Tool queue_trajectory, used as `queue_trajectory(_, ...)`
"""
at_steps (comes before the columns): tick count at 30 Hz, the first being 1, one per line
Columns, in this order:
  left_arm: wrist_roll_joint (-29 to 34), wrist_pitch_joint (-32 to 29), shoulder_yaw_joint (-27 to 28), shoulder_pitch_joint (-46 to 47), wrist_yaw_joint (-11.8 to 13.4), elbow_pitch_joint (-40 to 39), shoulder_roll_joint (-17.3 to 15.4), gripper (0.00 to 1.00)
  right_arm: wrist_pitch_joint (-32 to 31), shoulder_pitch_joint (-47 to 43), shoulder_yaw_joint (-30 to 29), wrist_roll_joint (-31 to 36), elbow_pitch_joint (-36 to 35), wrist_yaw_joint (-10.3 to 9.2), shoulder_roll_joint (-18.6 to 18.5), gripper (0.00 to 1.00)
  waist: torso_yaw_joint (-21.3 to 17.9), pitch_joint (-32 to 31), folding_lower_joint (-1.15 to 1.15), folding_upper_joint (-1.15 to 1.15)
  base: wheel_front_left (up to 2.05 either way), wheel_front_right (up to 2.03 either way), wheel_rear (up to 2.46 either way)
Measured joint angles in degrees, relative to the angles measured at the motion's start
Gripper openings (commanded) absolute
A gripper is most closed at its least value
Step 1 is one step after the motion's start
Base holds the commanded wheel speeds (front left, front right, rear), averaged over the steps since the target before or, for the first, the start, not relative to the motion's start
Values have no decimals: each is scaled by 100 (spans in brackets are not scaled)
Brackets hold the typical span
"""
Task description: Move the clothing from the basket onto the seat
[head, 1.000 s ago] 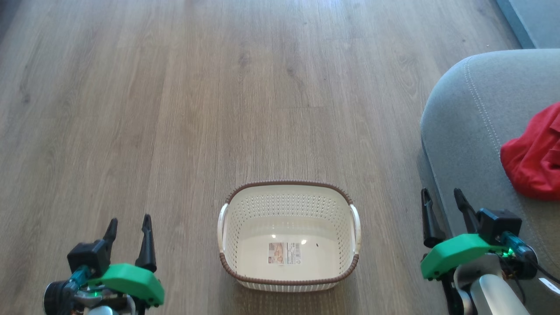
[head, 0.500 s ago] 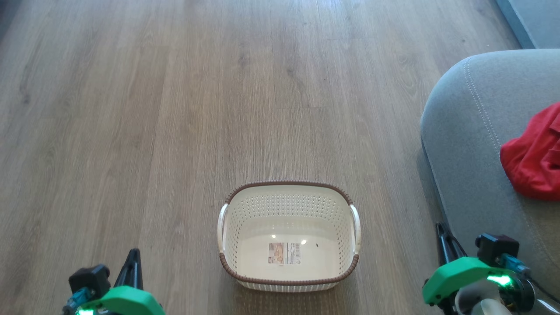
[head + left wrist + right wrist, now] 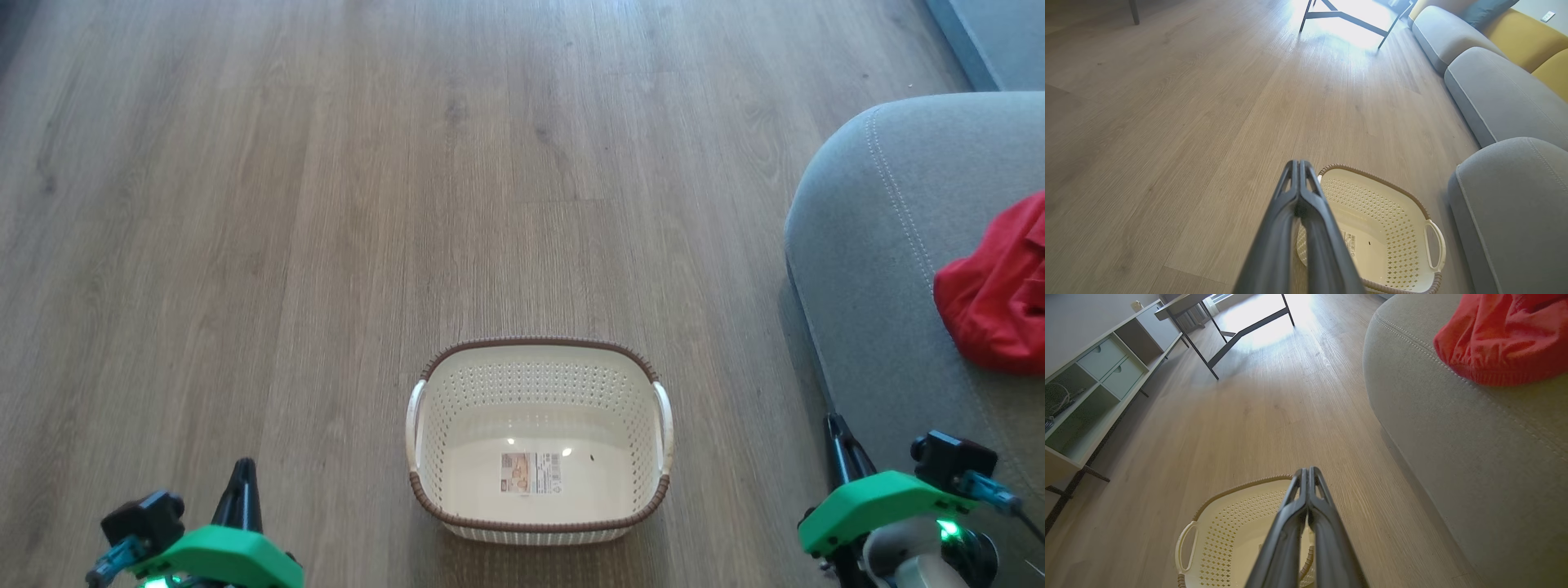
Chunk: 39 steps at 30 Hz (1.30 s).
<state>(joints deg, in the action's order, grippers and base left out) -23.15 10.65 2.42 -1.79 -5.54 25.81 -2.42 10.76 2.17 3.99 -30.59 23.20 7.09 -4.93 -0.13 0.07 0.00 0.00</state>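
Note:
The cream perforated basket stands on the wooden floor with only a label sticker on its bottom; its rim also shows in the left wrist view and the right wrist view. Bright red clothing lies bunched on the grey seat at the right, seen closer as the clothing on the seat. My left gripper is low at the left, fingers pressed together and empty. My right gripper hangs by the seat's front edge, also shut and empty.
More grey sofa cushions with yellow backs run along the right. A dark metal table frame stands far ahead, and a low shelf unit lines the left wall. Bare wood floor spreads ahead of the basket.
Both grippers have gone from open to shut and have drawn back toward the bottom edge of the head view. The basket and the clothing have stayed put.

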Motion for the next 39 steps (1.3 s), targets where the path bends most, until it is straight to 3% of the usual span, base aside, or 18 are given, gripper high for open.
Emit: queue_trajectory(39,-2641,-656,49,194,-51,-375,0,0,-671,15,-437,-2357,-270,-1,85,0,5,4,0,0,0,0,0)
